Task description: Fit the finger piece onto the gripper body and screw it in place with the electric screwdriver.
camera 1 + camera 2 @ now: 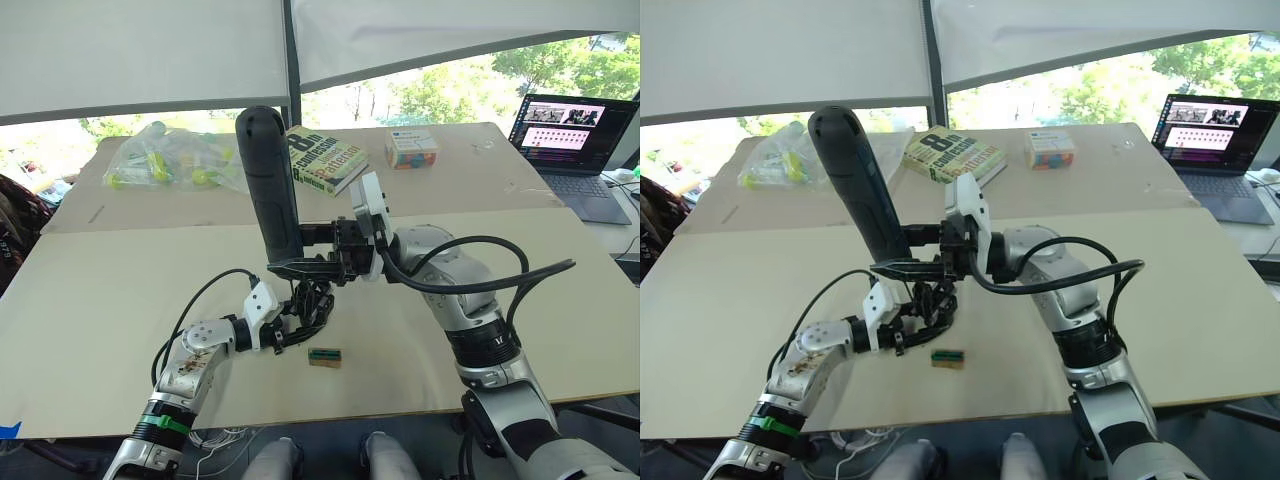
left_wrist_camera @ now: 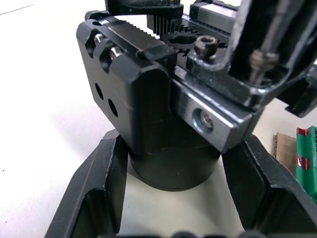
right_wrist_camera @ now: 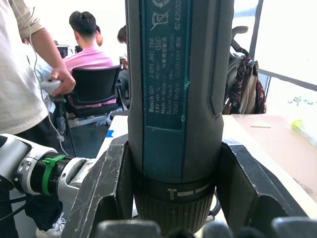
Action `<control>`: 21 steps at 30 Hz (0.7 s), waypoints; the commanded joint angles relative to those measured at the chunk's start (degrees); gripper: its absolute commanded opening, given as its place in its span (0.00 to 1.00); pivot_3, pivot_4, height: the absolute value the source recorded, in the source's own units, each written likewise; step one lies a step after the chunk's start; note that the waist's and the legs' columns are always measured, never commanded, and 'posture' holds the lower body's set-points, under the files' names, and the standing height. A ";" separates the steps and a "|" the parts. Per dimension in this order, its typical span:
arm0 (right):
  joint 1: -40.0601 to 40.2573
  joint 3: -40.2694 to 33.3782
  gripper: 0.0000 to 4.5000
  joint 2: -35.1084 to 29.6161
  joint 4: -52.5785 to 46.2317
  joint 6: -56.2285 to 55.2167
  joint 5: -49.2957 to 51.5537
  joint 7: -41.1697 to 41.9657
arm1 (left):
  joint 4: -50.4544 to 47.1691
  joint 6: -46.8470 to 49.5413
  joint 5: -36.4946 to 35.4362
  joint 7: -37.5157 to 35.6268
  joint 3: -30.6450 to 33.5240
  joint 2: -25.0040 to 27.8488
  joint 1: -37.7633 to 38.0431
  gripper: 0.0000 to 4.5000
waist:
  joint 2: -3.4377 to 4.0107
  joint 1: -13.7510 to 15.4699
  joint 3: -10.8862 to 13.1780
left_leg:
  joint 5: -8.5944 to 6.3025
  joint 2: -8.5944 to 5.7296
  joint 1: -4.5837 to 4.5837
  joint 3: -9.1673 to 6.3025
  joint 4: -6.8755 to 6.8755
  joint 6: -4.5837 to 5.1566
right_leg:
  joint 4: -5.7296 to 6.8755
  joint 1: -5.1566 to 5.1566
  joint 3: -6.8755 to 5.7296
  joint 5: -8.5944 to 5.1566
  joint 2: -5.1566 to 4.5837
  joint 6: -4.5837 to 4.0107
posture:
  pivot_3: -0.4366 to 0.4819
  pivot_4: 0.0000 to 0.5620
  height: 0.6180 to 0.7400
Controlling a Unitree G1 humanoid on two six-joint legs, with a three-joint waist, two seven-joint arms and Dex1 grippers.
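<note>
Left eye view shows the screwing step under way, not finished. The left gripper [image 1: 300, 325] is clamped on the gripper body [image 2: 163, 124], which sits on the worktop [image 1: 120, 300] near the middle. At 12 o'clock from it, the right gripper [image 1: 300, 255] is clamped on the electric screwdriver [image 1: 272, 180], tip pointing down at the body. I cannot tell if the finger piece is on. A screw [image 2: 205, 47] looks not fully in.

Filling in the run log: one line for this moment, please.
left gripper: shut on gripper body | right gripper: shut on electric screwdriver, upright over body
</note>
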 commanded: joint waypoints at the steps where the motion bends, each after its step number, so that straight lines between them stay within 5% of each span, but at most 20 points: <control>1: -0.87 -0.46 0.42 0.01 -1.42 -1.73 -0.13 -0.01 | -0.16 0.67 0.42 -0.65 -1.65 0.00 1.45 0.51 | 0.00 0.00 0.00 | 0.00 0.00 0.00 0.00 0.00 0.00 | 0.00 0.00 0.00 0.00 0.00 0.00 | 0.48 0.27 1.00; 21: 3.42 1.66 0.42 -0.36 2.44 -0.44 -3.36 -3.58 | 0.57 0.50 0.74 -0.85 -1.71 0.35 0.98 0.51 | 0.02 -0.03 -0.21 | -0.01 0.00 0.25 0.00 -0.01 -0.01 | -0.02 0.27 0.00 0.00 0.01 0.00 | 0.48 0.27 1.00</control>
